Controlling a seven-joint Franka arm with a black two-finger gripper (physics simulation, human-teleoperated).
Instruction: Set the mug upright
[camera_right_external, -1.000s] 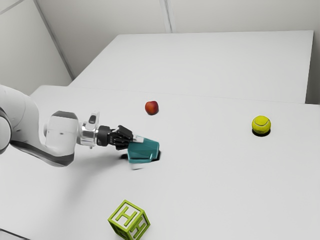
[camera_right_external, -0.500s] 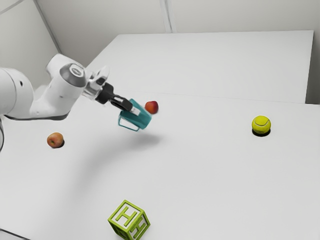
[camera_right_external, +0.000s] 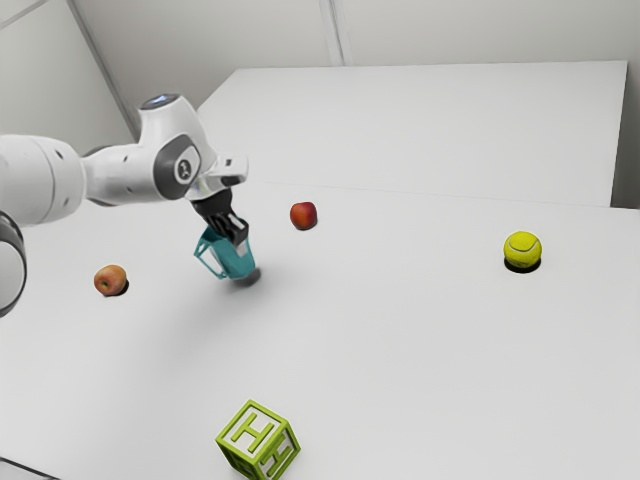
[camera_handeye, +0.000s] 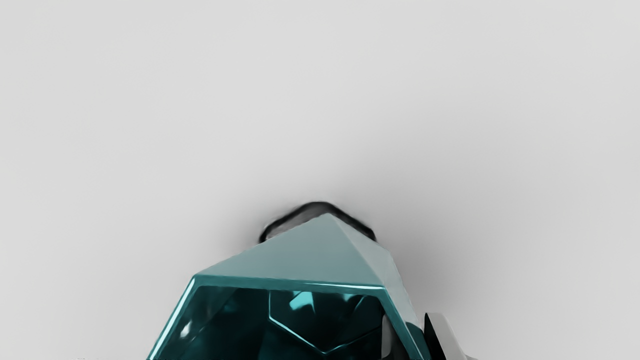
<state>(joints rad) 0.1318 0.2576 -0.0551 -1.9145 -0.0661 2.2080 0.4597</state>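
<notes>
The teal mug (camera_right_external: 236, 262) is in the grasp of the end effector (camera_right_external: 238, 238), which is closed on the mug's wall, its fingers parted only by that wall's thickness. In the wrist view, one finger (camera_handeye: 442, 334) lies along the outside of the mug and a pale bit of the other shows inside the mouth, by the same side. The mug is close to upright but tilted, mouth up and leaning toward the exterior view's left, base down, with its handle (camera_right_external: 208, 262) also on the exterior view's left. A dark shadow lies on the tabletop (camera_right_external: 400, 350) right by the base; the base seems to be just over the tabletop, though the view is too poor to say whether it touches. The arm (camera_right_external: 130, 174) reaches in from the exterior view's left, with its hand slanting down to the mug. Near the mug, toward the exterior view's right and farther back, sits a red fruit (camera_right_external: 303, 215). An orange-brown fruit (camera_right_external: 110, 280) rests to the exterior view's left of the mug. A yellow-green tennis ball (camera_right_external: 522, 248) is well apart toward the exterior view's right, and a green-and-white letter block (camera_right_external: 256, 438), marked H, stands nearest the exterior camera.
</notes>
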